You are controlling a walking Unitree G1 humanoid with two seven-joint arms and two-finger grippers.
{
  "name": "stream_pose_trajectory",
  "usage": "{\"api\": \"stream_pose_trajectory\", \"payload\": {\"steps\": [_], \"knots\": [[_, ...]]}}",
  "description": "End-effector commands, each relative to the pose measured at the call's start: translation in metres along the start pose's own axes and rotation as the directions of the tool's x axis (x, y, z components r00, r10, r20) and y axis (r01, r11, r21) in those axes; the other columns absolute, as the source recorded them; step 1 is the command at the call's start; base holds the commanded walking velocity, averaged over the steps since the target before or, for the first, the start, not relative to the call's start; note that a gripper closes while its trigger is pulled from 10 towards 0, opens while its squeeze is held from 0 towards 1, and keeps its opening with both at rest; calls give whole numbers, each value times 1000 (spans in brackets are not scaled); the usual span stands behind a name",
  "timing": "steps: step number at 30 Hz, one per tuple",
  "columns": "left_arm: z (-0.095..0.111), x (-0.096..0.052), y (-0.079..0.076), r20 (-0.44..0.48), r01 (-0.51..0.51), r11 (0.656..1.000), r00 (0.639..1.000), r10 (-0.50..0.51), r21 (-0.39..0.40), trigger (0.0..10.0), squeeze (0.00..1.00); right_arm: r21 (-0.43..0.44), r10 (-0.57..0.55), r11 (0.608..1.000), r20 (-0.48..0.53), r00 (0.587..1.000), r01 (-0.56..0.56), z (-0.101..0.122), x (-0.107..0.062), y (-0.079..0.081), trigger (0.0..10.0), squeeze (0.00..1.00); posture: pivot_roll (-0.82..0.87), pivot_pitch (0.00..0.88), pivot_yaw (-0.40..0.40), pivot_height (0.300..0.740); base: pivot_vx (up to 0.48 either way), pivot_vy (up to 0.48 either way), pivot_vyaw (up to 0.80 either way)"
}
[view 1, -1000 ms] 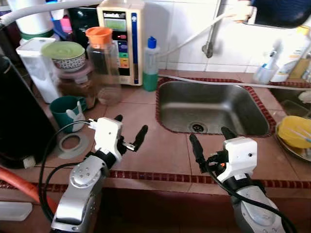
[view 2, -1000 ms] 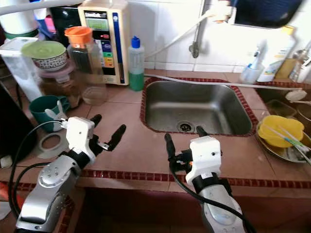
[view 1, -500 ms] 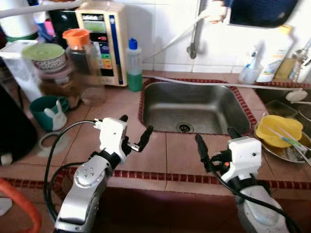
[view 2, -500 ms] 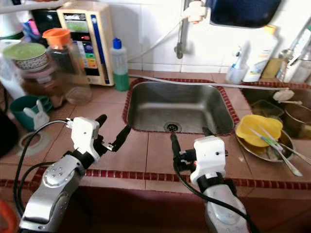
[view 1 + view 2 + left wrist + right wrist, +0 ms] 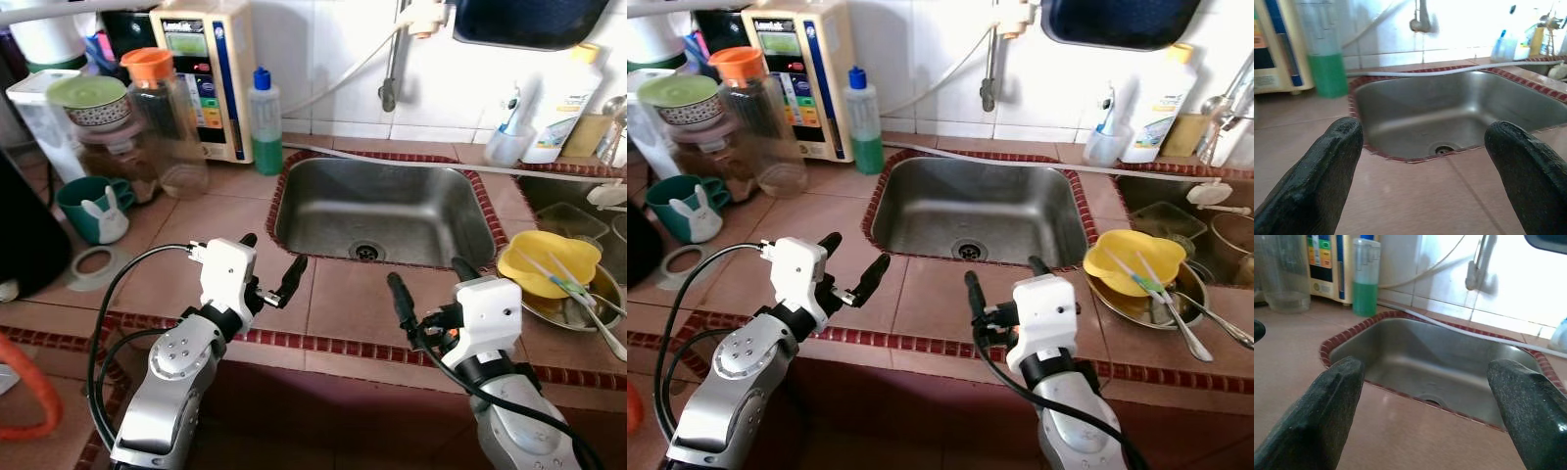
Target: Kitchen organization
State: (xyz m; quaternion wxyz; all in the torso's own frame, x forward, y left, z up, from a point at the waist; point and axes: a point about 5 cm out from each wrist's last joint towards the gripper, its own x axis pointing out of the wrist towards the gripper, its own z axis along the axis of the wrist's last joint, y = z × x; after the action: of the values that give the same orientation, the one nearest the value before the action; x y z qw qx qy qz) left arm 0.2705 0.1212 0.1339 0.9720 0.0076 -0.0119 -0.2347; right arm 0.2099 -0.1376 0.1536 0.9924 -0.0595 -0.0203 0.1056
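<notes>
A tiled table (image 5: pixel 225 211) with a dark red border strip runs along a white tiled wall, and a steel sink (image 5: pixel 384 211) is set into its middle, long axis running left to right, drain at the near centre. At the back left stands a cream water dispenser (image 5: pixel 208 78), upright, with a clear jar with an orange lid (image 5: pixel 165 122) in front of it and a tall bottle of green liquid with a blue cap (image 5: pixel 264 122) just beside the sink's far left corner. Further left sits a teal mug with a white rabbit figure (image 5: pixel 93 211). To the right of the sink, a yellow bowl (image 5: pixel 1134 260) lies tilted in a metal dish (image 5: pixel 1117 299), with utensils across it pointing toward the near right. The left end effector (image 5: pixel 266 266) hovers over the near table edge, left of the sink, fingers spread wide and empty, aimed at the sink. The right end effector (image 5: pixel 426 281) hangs just in front of the sink's near rim, likewise wide apart and holding nothing.
</notes>
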Motion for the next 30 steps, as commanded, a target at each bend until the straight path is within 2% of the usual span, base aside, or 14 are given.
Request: {"api": "stream_pose_trajectory", "payload": {"steps": [1,5,8,9,11,13,14,17,19,23,27,30], "knots": [[3,1,2,16,-11,1000,1000,11,4,10000,0,1,-15,1000,18,1000,15,6,2,-2,10000,0,73,0,4,740,0,0,0],[6,7,6,24,-10,1000,1000,10,1,10000,0,6,-58,998,39,998,58,14,8,-6,10000,0,71,0,7,740,0,0,0],[10,13,10,36,-10,1000,999,10,3,10000,0,-26,-124,992,78,989,126,23,14,-8,10000,0,68,0,8,740,0,0,0],[12,16,12,43,-15,1000,999,15,4,10000,0,-19,-139,990,84,987,141,24,16,-9,10000,0,68,0,7,740,0,0,0],[16,23,16,58,-26,1000,998,26,2,10000,0,59,-127,991,85,988,122,26,18,-6,10000,0,64,0,7,740,0,0,0],[19,28,17,71,-29,1000,997,29,2,10000,0,39,-147,989,77,986,144,26,18,-8,10000,0,64,0,6,740,0,0,0],[21,31,16,78,-29,1000,996,29,-1,10000,0,56,-161,986,67,985,157,25,18,-8,10000,0,64,0,6,740,0,0,0],[22,37,11,88,-7,1000,996,9,-13,10000,0,22,-153,988,61,986,152,25,18,-9,10000,0,56,0,5,740,0,0,0],[21,43,1,93,31,999,995,-29,-23,10000,0,-6,-184,983,42,982,184,23,18,-12,10000,0,52,0,4,740,0,0,0],[21,50,-18,106,87,995,991,-82,-43,10000,0,27,-198,980,48,979,197,25,18,-14,10000,0,46,0,5,740,0,0,0],[20,51,-21,109,92,995,990,-86,-49,10000,0,24,-197,980,44,979,196,25,17,-13,10000,0,37,0,6,740,0,0,0],[18,50,-19,105,89,995,991,-83,-52,10000,0,29,-197,980,31,980,196,23,15,-12,10000,0,35,0,7,740,0,0,-731]]}}
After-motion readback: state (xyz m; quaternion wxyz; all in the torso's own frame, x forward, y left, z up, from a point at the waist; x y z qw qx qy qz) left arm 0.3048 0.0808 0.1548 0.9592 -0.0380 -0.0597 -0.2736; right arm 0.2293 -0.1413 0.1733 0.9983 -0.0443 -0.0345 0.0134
